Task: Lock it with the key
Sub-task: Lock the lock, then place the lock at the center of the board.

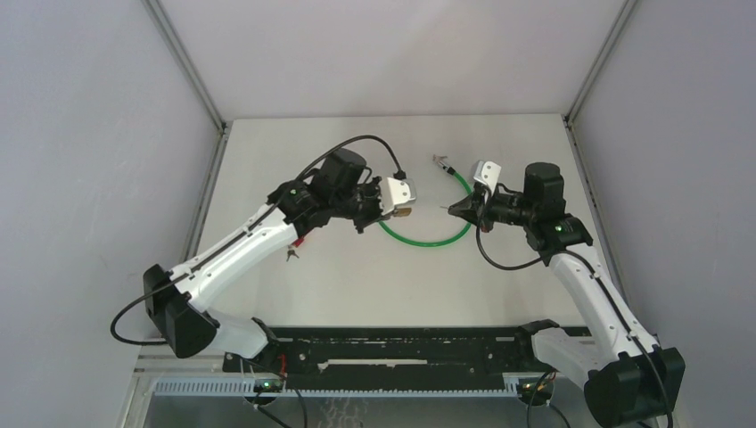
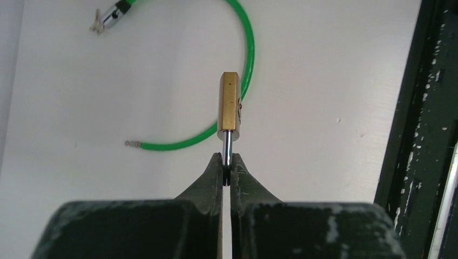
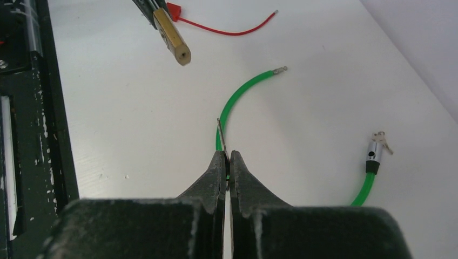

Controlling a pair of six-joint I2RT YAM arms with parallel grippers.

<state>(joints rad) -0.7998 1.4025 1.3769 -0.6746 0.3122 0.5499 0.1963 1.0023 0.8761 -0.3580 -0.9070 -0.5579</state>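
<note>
Brass padlock point(image 2: 229, 102) held by shackle; key point(image 3: 221, 140) pinched edge-on.

Top camera, above and behind the arm bases, looks steeply down on the whole worktop point(image 1: 357, 285) from a distance. Left wrist camera sights close along the left hand point(image 2: 227, 162), past the padlock point(image 2: 229, 102) pinched there, facing right across the worktop. Right wrist camera sights close along the right hand point(image 3: 227, 159) and its key point(image 3: 220, 135), facing left. All three views share the green cable point(image 1: 428, 239); the right wrist view also catches the padlock.
</note>
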